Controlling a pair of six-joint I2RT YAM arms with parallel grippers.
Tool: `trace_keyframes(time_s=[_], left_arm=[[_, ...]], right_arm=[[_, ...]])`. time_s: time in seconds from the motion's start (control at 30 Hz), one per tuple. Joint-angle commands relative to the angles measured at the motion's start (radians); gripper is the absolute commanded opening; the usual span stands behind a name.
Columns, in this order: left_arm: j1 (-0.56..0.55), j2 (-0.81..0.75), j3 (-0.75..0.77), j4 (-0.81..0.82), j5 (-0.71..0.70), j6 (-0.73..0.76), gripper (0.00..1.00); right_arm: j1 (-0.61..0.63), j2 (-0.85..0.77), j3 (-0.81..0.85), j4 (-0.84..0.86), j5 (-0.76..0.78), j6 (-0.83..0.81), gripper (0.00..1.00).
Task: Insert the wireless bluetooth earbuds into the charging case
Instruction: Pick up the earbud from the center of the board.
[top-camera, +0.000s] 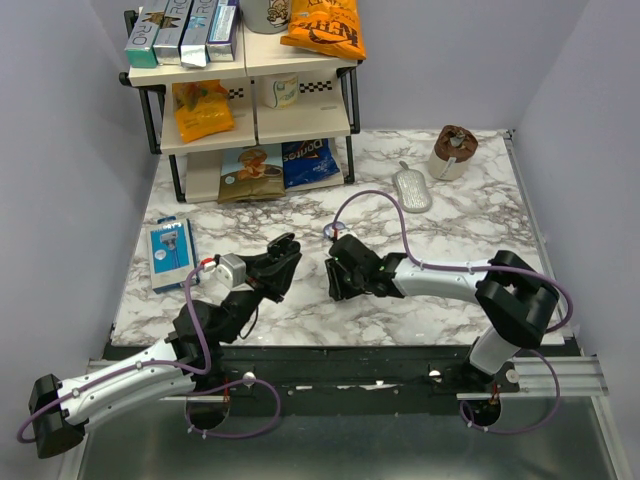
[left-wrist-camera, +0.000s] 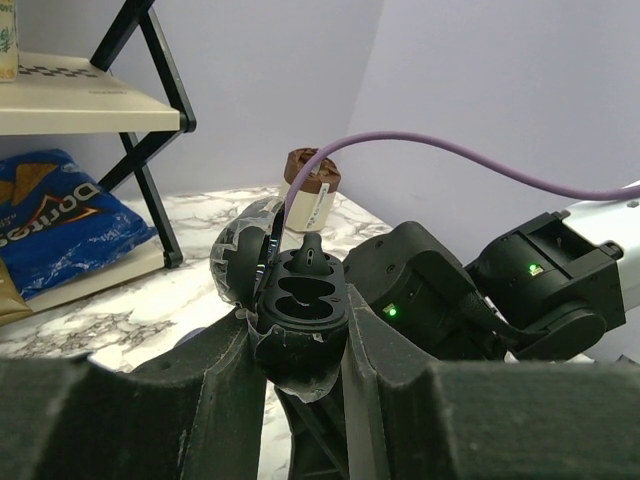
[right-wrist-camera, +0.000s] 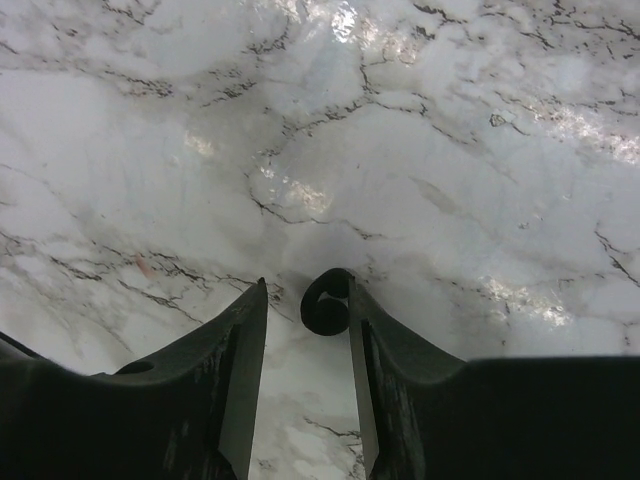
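The left gripper (left-wrist-camera: 302, 345) pinches the open charging case (left-wrist-camera: 300, 300) at frame centre, sockets up. The right gripper (right-wrist-camera: 306, 292) is spread over the table (right-wrist-camera: 400, 150). One earbud (right-wrist-camera: 322, 305) lies between its fingers, off-centre, touching the frame-right finger.

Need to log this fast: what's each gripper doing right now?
Left gripper: closed on the open charging case.
Right gripper: open; an earbud sits in the gap, not clamped.
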Motion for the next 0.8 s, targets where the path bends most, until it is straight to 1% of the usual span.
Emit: trace_keyframes(time_s=[0.0, 0.3, 0.57, 0.77], left_arm=[[-0.002, 0.0, -0.011, 0.026, -0.013, -0.009, 0.0], [-0.001, 0.003, -0.014, 0.032, -0.013, -0.01, 0.0], [-0.002, -0.005, -0.014, 0.024, -0.011, -0.01, 0.0], [-0.001, 0.004, -0.013, 0.029, -0.006, -0.009, 0.0]], right_arm=[[0.006, -0.014, -0.005, -0.075, 0.047, -0.026, 0.47], [0.006, -0.011, 0.005, -0.1, 0.079, -0.041, 0.46], [0.008, -0.049, -0.011, -0.103, 0.122, -0.035, 0.45], [0.006, -0.068, -0.016, -0.104, 0.125, -0.051, 0.39]])
